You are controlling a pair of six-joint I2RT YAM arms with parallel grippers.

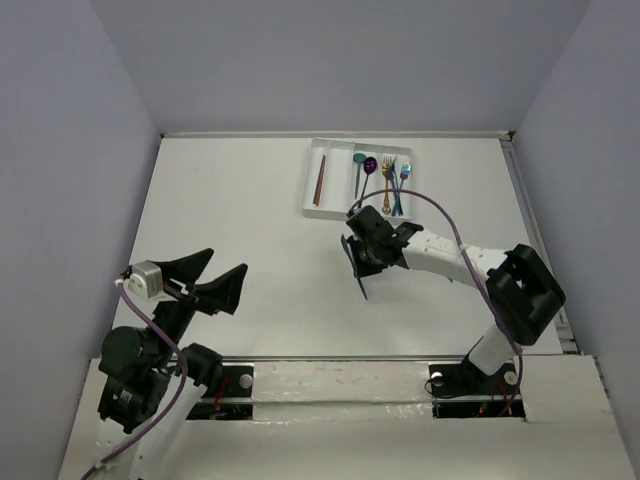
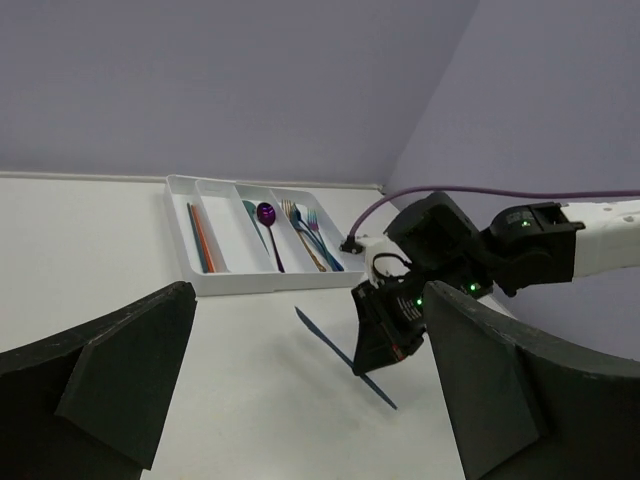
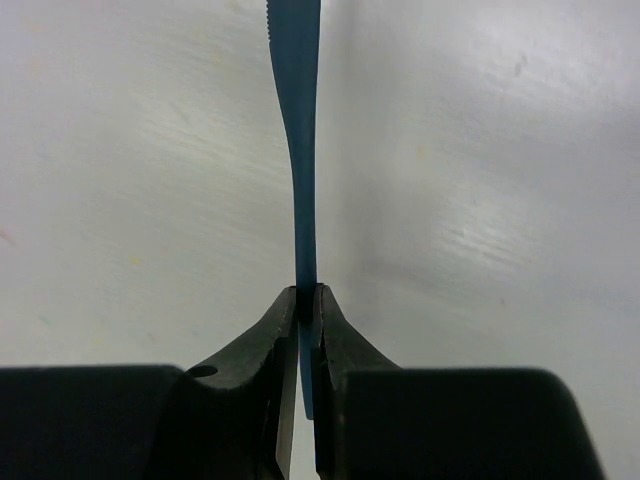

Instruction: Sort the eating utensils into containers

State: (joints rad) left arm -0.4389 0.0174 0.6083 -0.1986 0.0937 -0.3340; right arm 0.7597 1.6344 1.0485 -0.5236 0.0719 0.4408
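Note:
My right gripper (image 1: pixel 361 262) is shut on a slim blue knife-like utensil (image 1: pixel 352 258) and holds it over the table in front of the tray. In the right wrist view the blue utensil (image 3: pixel 298 150) runs straight out from between the closed fingertips of my right gripper (image 3: pixel 307 300). The left wrist view shows the blue utensil (image 2: pixel 330 343) tilted under that gripper (image 2: pixel 383 352). The white tray (image 1: pixel 308 190) holds red-orange and teal chopsticks (image 1: pixel 320 180), a teal spoon (image 1: pixel 358 163), a purple spoon (image 1: pixel 371 164), and gold (image 1: pixel 387 176) and blue (image 1: pixel 398 192) forks. My left gripper (image 1: pixel 215 276) is open and empty at the near left.
The tray (image 2: pixel 270 283) sits at the far side of the table, close to the back wall. A purple cable (image 1: pixel 440 215) arcs over the right arm. Lavender walls enclose the table on three sides.

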